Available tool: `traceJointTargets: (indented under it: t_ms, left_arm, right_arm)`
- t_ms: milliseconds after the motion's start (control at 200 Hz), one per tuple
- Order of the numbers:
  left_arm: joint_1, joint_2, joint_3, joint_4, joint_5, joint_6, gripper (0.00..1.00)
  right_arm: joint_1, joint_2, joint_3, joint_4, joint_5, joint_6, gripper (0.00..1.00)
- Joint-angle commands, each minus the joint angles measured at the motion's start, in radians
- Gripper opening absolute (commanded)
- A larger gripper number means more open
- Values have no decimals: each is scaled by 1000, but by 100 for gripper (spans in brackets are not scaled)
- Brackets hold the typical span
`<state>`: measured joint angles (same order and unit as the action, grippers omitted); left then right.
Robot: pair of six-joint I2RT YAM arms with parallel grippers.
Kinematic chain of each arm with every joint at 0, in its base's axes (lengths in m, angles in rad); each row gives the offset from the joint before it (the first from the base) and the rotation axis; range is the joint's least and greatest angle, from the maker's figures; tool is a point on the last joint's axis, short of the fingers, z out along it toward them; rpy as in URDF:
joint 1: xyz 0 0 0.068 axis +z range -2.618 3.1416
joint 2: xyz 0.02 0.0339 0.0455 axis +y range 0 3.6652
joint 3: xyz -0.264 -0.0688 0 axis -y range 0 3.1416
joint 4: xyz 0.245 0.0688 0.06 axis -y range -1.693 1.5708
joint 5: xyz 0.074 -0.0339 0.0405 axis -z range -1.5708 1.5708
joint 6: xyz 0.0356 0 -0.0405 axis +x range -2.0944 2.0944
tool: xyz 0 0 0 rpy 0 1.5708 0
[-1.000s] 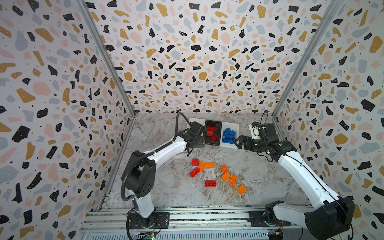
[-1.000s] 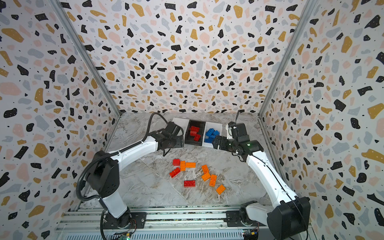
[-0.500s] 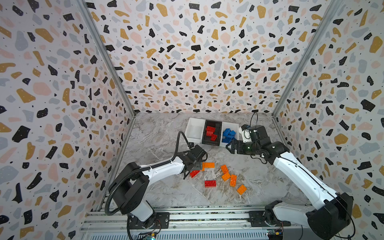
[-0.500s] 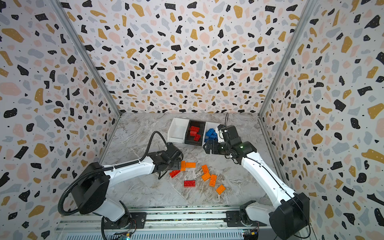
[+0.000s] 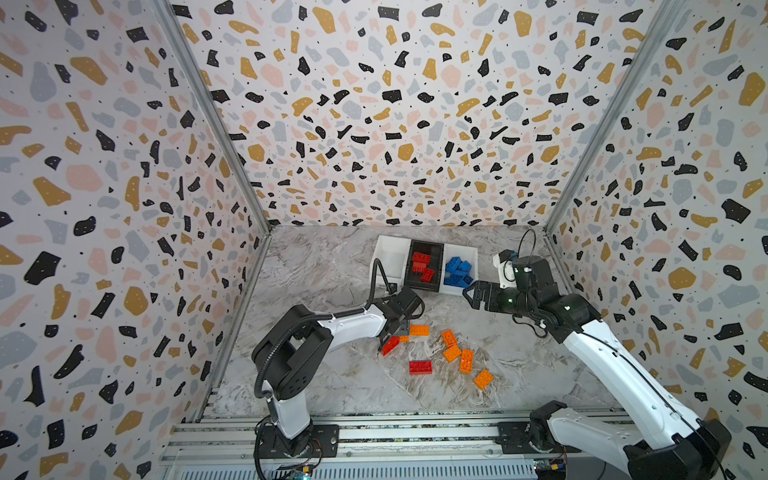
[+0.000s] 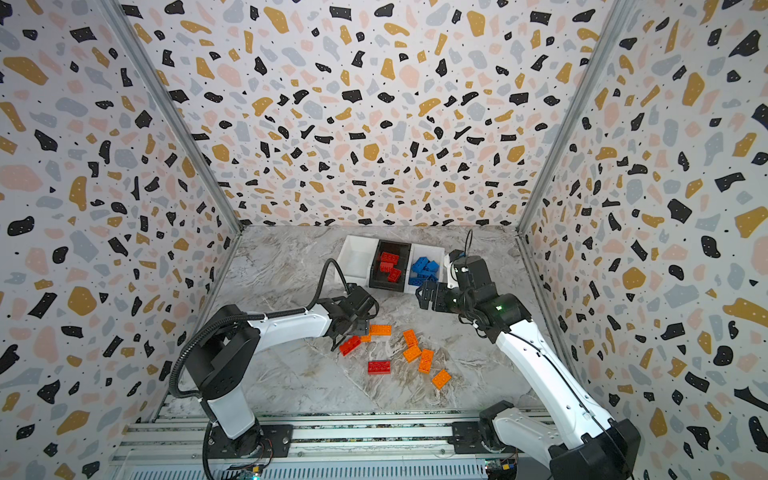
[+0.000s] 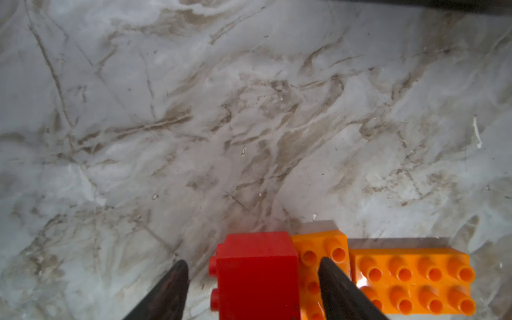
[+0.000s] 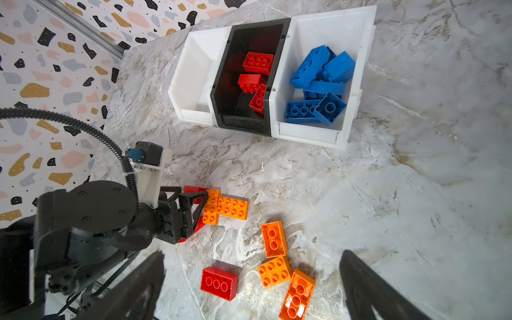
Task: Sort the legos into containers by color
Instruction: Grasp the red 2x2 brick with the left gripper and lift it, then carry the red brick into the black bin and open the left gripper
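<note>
My left gripper (image 5: pixel 394 333) is down on the table among loose legos, its jaws open on either side of a red brick (image 7: pixel 256 277) that lies on its side; in the left wrist view there is a gap between one finger (image 7: pixel 177 279) and the brick. The other finger overlaps a small orange brick (image 7: pixel 318 246). My right gripper (image 5: pixel 469 295) hangs open and empty in front of the containers. The black middle bin (image 8: pixel 235 122) holds red bricks, the right white bin (image 8: pixel 307 135) holds blue bricks, and the left white bin (image 8: pixel 194 72) looks empty.
Loose on the marble table (image 5: pixel 316 270) lie two other red bricks (image 5: pixel 420 367) and several orange bricks, among them a long one (image 5: pixel 419 330) beside the left gripper and a square one (image 5: pixel 483 379) nearest the front rail. Patterned walls close three sides.
The left arm has swung from the front of the left white bin down to the loose pile, and its jaws have narrowed around the red brick. The right gripper has drifted slightly away from the blue bin.
</note>
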<state>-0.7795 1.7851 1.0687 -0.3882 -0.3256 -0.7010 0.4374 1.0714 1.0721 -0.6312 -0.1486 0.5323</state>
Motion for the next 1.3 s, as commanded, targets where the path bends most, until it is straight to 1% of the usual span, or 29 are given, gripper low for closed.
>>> traceJointTargets:
  t_ms: [0,155,190,310,516,651,756,836,931,1111,1296]
  left_arm:
    - [24,0,15,23,1,20,62]
    - [50,10,-2,40,32,27,44]
    - [55,15,0,39,36,28,41]
    - [60,19,-3,40,45,32,41]
    - [66,35,-6,37,46,38,43]
    - [68,49,50,-12,38,55,40]
    - [68,66,169,-100,-4,81,38]
    - [68,89,292,-168,-44,108,38]
    - [68,138,454,-205,-52,145,38]
    - [68,287,754,-221,-28,195,39]
    - [71,492,1059,-222,-3,218,39]
  right_arm:
    - [3,-17,3,-36,29,12,99]
    - [3,10,26,-36,27,5,99]
    - [3,18,32,-36,26,1,99]
    - [3,47,53,-36,24,-11,99]
    - [3,82,61,-21,12,-20,99]
    - [-2,103,68,-14,10,-25,99]
    - [-10,114,77,-9,12,-29,99]
    - [-17,113,79,0,24,-29,99]
    - [-36,106,80,14,25,-32,99]
    - [-76,112,90,11,16,-43,99]
    - [-107,128,129,-13,20,-57,99]
